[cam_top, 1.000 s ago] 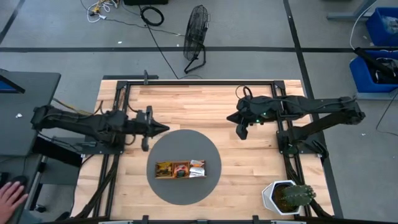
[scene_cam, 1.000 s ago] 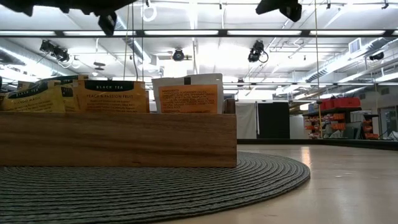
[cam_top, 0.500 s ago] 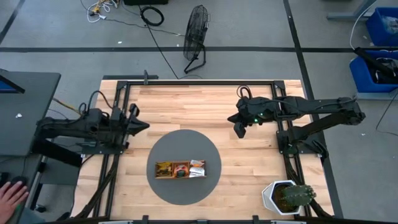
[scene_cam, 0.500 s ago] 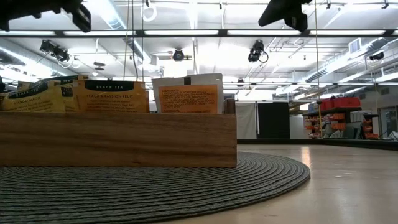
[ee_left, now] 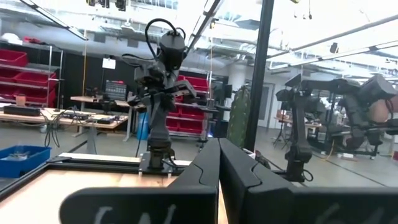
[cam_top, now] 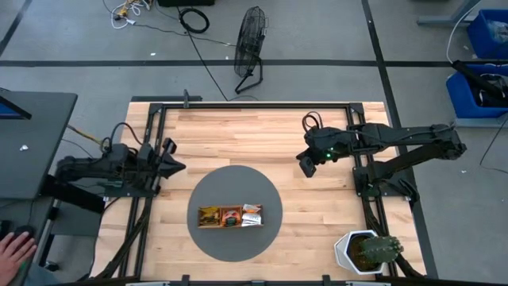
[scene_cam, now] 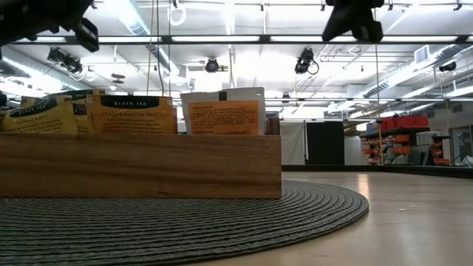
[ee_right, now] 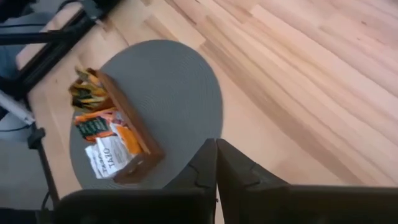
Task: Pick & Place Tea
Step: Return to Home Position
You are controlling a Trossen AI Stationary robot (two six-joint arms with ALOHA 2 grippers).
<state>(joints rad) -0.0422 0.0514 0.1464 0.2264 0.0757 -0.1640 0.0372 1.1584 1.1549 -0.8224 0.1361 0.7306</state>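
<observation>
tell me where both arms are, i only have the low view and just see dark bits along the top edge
Observer: The left gripper is near the left edge of the light wooden table, clear of the round grey woven mat.
Operator: and the right one
Observer: The right gripper hangs over bare wood to the right of the mat, away from the long wooden tray.
Operator: either one holding anything
Observer: No. Each wrist view shows its jaws shut together with nothing between them.
</observation>
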